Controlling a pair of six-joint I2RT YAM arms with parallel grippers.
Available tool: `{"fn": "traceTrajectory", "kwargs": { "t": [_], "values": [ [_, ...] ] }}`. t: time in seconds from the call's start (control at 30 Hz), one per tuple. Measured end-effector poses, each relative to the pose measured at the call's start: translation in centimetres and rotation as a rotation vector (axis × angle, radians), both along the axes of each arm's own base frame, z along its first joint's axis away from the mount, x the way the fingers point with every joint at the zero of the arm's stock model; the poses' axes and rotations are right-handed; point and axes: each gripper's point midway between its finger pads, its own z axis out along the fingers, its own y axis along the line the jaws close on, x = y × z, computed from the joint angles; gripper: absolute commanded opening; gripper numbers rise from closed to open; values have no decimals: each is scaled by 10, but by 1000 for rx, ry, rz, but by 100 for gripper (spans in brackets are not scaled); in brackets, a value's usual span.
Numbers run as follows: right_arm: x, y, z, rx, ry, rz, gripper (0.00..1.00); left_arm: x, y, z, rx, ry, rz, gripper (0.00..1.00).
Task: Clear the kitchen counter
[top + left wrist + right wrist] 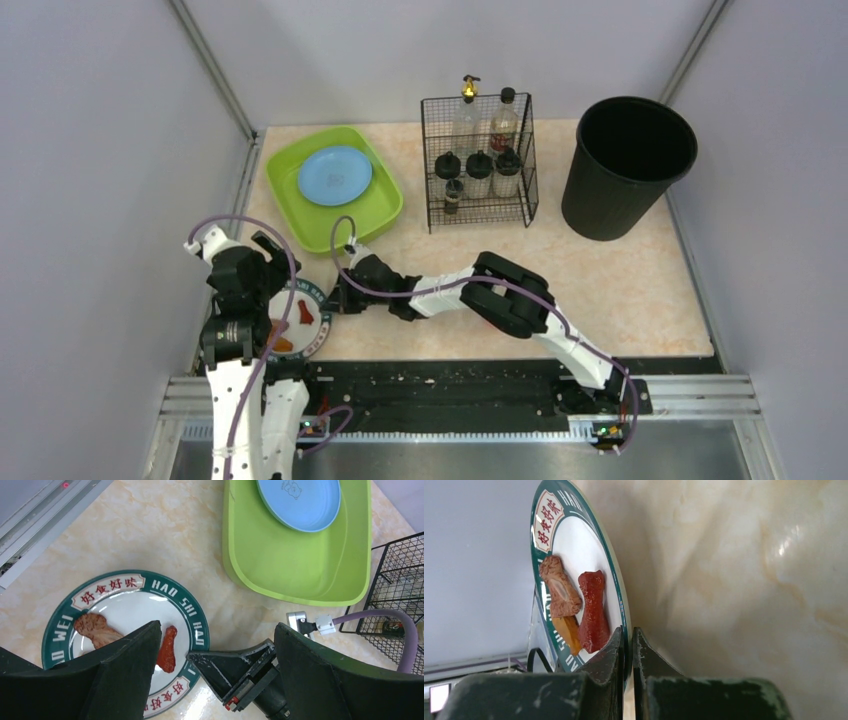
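Beige kitchen counter (620, 280) carries a green-rimmed plate (172, 592) at 8 o'clock; right gripper (628, 639) pinches its 3 o'clock rim, left gripper (215, 635) hangs spread above.

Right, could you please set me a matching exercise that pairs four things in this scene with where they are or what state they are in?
Things:
1. blue plate
2. green-rimmed plate
3. black bin
4. left hand

Places or states:
A. pinched at its rim by the right hand
B. standing at the far right of the counter
C. open, above the plate with the food
D. lying in the lime-green tub

Pairs: 1-D, 2-A, 3-B, 4-C.
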Motion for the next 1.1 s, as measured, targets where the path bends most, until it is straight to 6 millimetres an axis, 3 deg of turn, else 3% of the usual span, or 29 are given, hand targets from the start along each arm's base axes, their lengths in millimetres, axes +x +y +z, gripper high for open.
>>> {"fn": "traceTrajectory", "kwargs": {
  "t": [0.27, 0.57, 1.1],
  "values": [
    [-3, -46, -1, -31, 38, 6, 0, 0, -2, 1, -3, -8, -11, 87],
    [15, -101, 16, -58, 10, -32, 0, 1, -11, 1, -9, -7, -71, 87],
    [29, -151, 62, -43, 15, -12, 0, 0, -16, 3, -8, -16, -109, 87]
  ]
}}
